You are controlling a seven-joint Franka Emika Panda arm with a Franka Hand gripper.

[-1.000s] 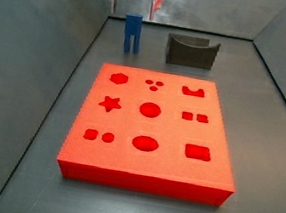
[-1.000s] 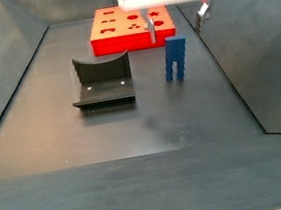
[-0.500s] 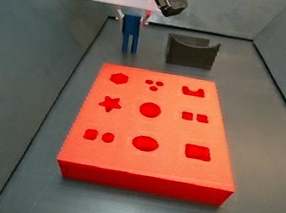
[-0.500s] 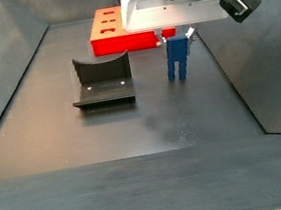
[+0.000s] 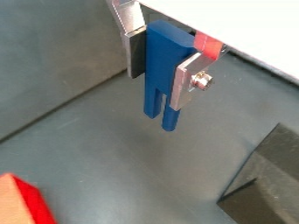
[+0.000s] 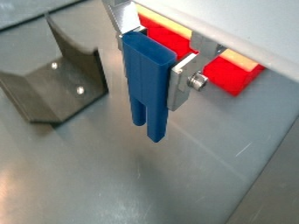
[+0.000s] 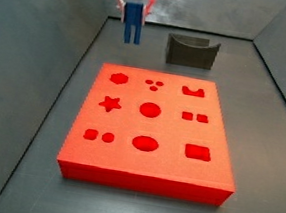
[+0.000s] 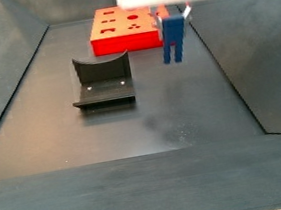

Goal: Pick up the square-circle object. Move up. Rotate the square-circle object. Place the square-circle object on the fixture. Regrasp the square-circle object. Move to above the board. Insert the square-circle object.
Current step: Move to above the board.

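Higher now, end effector (image 8: 169, 17) (vertical) clamping square-circle object (image 8: 172, 39).

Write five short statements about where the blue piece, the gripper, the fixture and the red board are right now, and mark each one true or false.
1. The gripper holds the square-circle object between its fingers. True.
2. The square-circle object hangs with its two prongs pointing down. True.
3. The square-circle object sits in the notch of the fixture. False: it hangs in the gripper beside the fixture, apart from it.
4. The board has a piece inserted in its star recess. False: every recess in view is empty.
5. In a side view the square-circle object is clear of the floor. True.
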